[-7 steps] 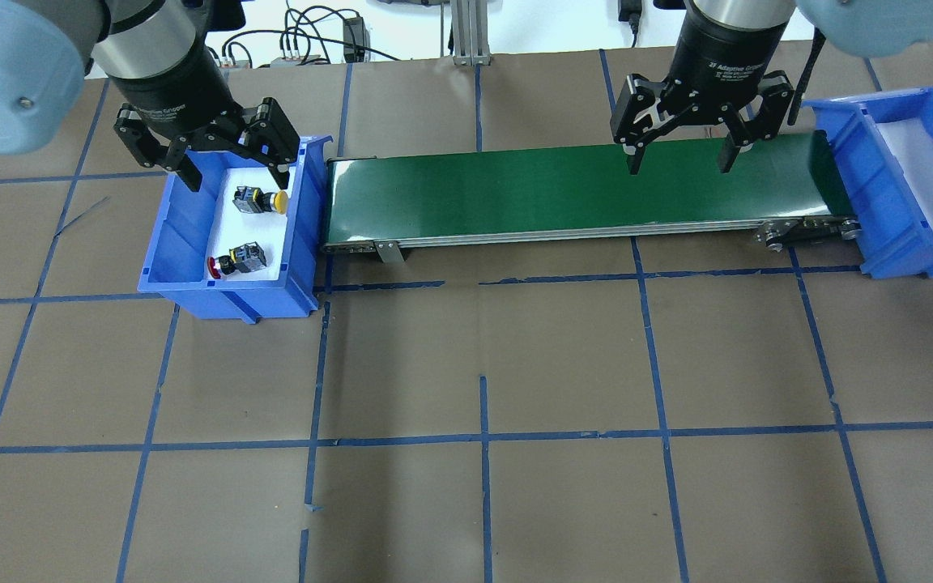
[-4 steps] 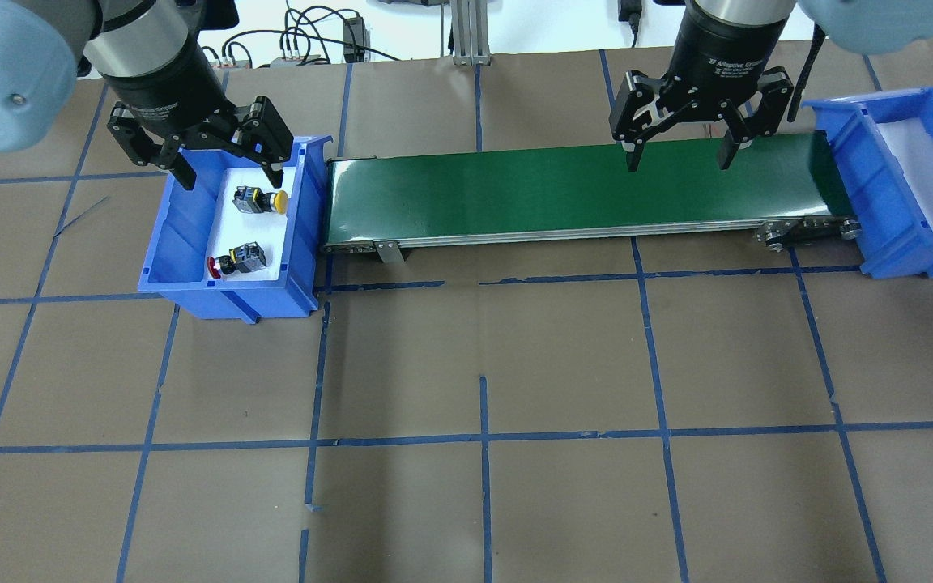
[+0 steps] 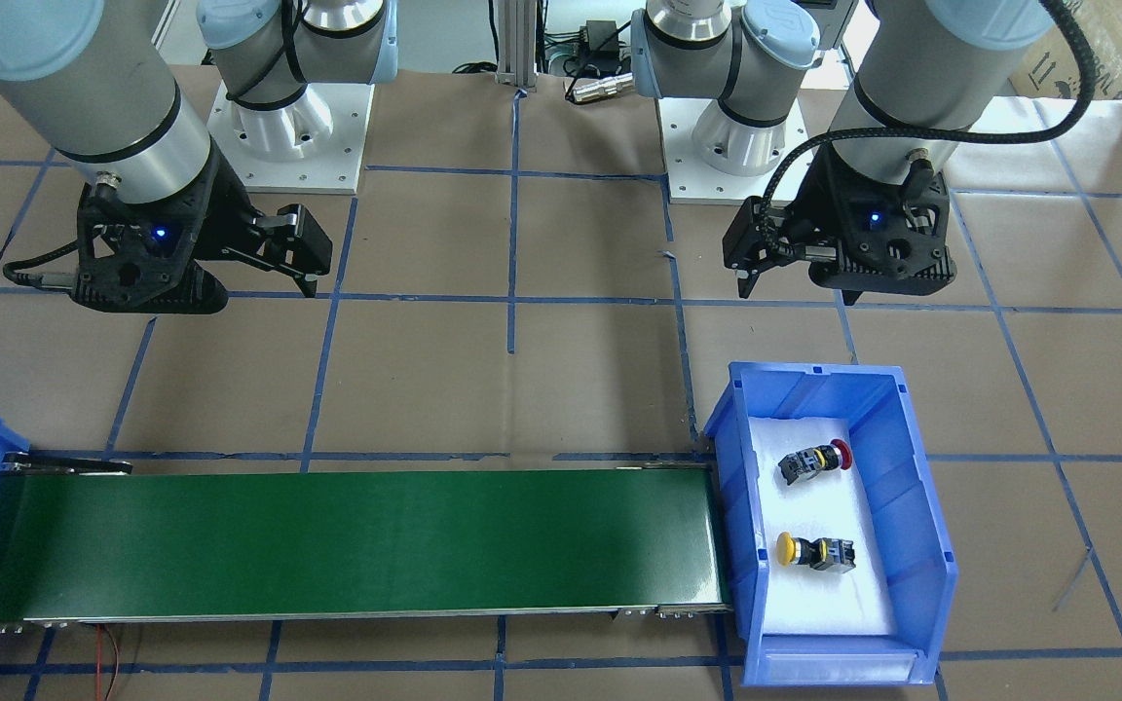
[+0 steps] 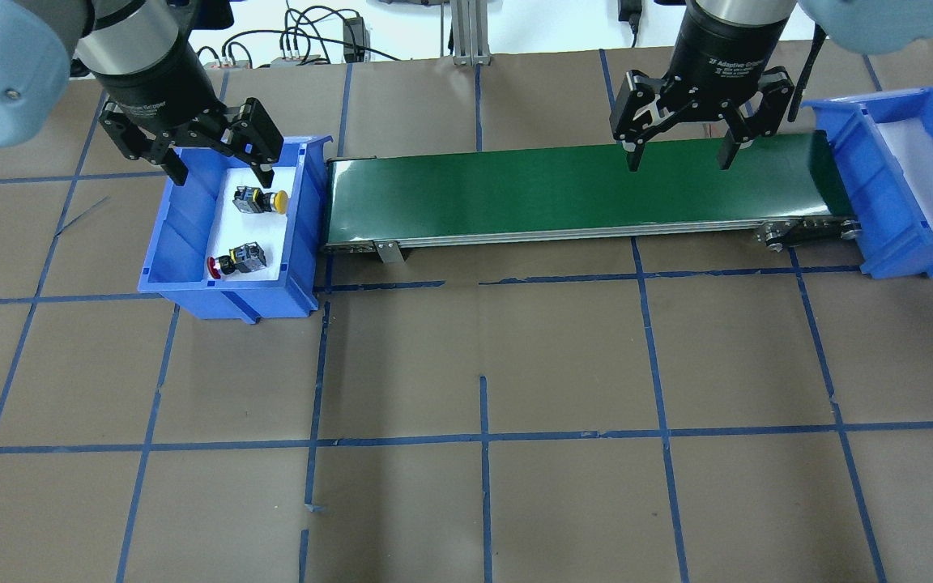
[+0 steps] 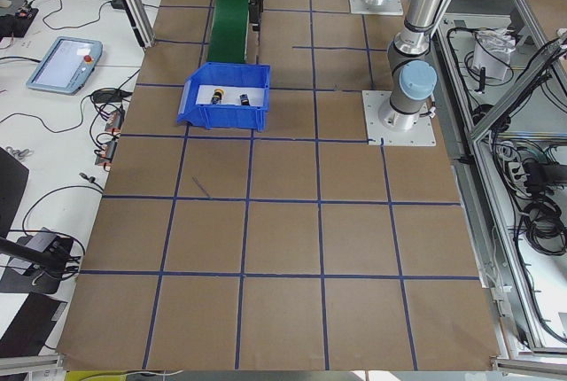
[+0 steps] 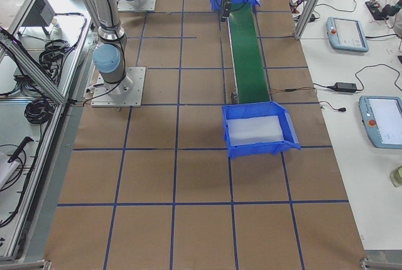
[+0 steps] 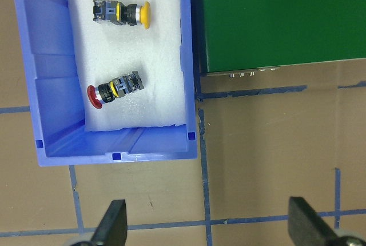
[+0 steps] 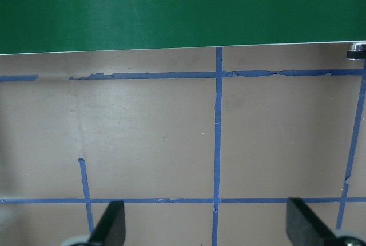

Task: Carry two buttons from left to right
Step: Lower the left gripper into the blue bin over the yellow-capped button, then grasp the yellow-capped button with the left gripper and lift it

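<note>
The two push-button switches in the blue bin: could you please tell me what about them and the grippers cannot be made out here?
- Red-capped push-button switch and yellow-capped push-button switch: body markings too small in every view; mere specks in the exterior left view.
- Left gripper: in the front-facing view its black camera housing hides most of the fingers.
- Blue plastic bin on the robot's right: in the overhead view cut off by the right edge.

So my table (image 4: 483,502) is wearing brown paper with a blue tape grid all over it. A blue plastic bin lined with white foam (image 4: 183,243) is sitting on my left side. A long green conveyor belt (image 4: 580,190) is running from right beside it to a second blue plastic bin (image 4: 904,247) on my right. My arms' white base plates (image 3: 342,156) are sitting behind all that.
</note>
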